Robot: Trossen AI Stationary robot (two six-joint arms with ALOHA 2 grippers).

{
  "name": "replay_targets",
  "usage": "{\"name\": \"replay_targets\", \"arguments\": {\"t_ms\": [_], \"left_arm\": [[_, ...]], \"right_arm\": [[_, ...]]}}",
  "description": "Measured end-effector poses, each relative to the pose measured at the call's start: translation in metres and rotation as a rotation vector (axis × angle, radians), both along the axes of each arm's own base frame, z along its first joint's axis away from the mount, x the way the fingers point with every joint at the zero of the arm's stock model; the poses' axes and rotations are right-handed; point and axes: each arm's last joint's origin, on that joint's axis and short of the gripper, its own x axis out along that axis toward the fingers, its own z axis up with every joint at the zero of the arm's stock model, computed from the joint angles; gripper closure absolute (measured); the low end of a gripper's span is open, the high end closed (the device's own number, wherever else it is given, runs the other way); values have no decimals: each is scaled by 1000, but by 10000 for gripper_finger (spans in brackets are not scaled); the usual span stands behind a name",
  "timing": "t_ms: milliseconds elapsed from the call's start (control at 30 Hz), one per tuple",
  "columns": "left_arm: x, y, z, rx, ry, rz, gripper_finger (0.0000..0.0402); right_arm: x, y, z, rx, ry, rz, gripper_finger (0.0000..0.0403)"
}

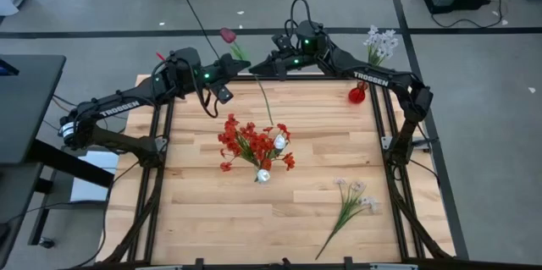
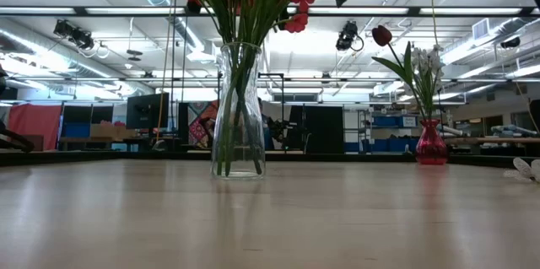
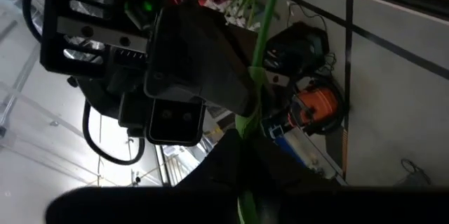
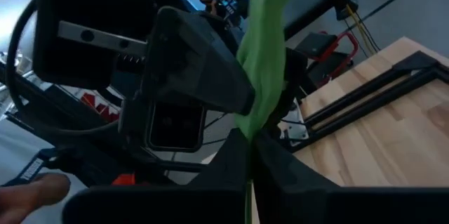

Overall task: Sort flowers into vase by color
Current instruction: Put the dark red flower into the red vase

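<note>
A dark maroon tulip (image 1: 227,35) on a long green stem (image 1: 264,101) is held above the table's far edge. My left gripper (image 1: 243,67) and my right gripper (image 1: 261,66) meet there tip to tip, both shut on its stem. The clear glass vase (image 1: 263,174) stands at mid-table on its base with the red blossom clusters (image 1: 250,143) in it. The small red vase (image 1: 357,94) at the far right holds white flowers (image 1: 381,46). A pale spray (image 1: 351,202) lies flat on the near right of the table. My left gripper (image 3: 244,175) pinches the tulip's green stem (image 3: 247,136) between its two fingers, level from the table's left and across the stem, which is lifted clear. My right gripper (image 4: 250,164) pinches the same stem at a leafy part (image 4: 261,108) just beside the left fingers. It comes level from the right and lies across the stem.
In the low view the clear vase (image 2: 238,109) stands at centre and the red vase (image 2: 431,142) to the right, with a dark bud (image 2: 382,34) showing beside its white flowers. Bare wood lies on the near left of the table (image 1: 195,219). Cables lie on the floor beyond.
</note>
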Motion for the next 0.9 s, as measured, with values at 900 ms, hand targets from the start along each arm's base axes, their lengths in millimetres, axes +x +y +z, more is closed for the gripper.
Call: {"name": "replay_targets", "arguments": {"t_ms": [900], "left_arm": [[-64, 77, -20, -1560, -869, 591, 257]], "right_arm": [[-98, 41, 41, -506, 112, -983, 396]]}}
